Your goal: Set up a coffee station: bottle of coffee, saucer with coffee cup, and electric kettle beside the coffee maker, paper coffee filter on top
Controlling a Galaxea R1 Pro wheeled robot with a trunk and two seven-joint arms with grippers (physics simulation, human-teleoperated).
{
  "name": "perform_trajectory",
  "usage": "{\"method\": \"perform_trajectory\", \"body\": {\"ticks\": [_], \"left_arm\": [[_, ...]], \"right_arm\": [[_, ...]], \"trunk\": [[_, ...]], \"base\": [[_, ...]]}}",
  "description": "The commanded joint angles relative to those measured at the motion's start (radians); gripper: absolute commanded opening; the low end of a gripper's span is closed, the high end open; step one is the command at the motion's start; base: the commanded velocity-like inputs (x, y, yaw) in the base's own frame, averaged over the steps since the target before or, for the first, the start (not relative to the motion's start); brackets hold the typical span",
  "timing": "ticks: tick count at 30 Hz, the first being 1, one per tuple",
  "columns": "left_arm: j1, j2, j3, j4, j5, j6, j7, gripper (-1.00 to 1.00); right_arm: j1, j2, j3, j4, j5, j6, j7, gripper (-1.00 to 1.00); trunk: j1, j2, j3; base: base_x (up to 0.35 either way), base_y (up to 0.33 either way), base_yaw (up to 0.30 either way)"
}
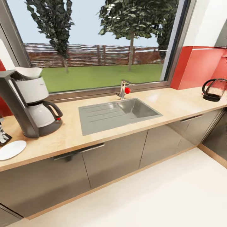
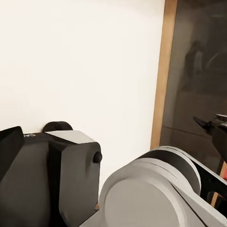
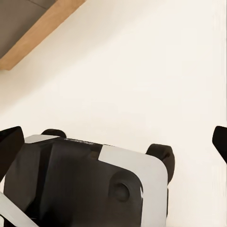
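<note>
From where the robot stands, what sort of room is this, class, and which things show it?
A home kitchen, by the look of it: a steel sink with a tap set in a wooden countertop under a window, a coffee maker, and an electric kettle.

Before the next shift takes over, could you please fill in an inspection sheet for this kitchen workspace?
Surface: kitchen countertop, tan wood-look, with a steel sink set in.
Job's things: coffee maker at the left with a paper coffee filter on top; saucer in front of it, bare; electric kettle far right.
Clutter: a dark object cut off at the left edge.
Pincers: fingers apart, holding nothing.
Cables: nothing seen.
Surroundings: window, red wall, pale floor.
</note>
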Motion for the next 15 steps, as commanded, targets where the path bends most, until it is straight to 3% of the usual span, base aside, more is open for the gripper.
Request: {"method": "perform_trajectory", "body": {"ticks": [1, 6, 15], "left_arm": [[0.0, 0.0, -0.008, -0.001, 0.009, 0.011, -0.003, 1.0], [0.0, 0.0, -0.008, -0.001, 0.009, 0.011, -0.003, 1.0], [0.0, 0.0, -0.008, -0.001, 0.009, 0.011, -0.003, 1.0]], "right_arm": [[-0.001, 0.0, 0.009, 0.001, -0.006, -0.007, 0.002, 1.0], [-0.001, 0.001, 0.009, 0.001, -0.006, -0.007, 0.001, 1.0], [-0.001, 0.001, 0.009, 0.001, -0.006, -0.007, -0.001, 1.0]], "trunk": [[0.0, 0.0, -0.001], [0.0, 0.0, -0.001], [0.0, 0.0, -0.001]], "base": [[0.24, -0.194, -0.059], [0.246, -0.221, -0.152], [0.23, -0.256, -0.24]]}}
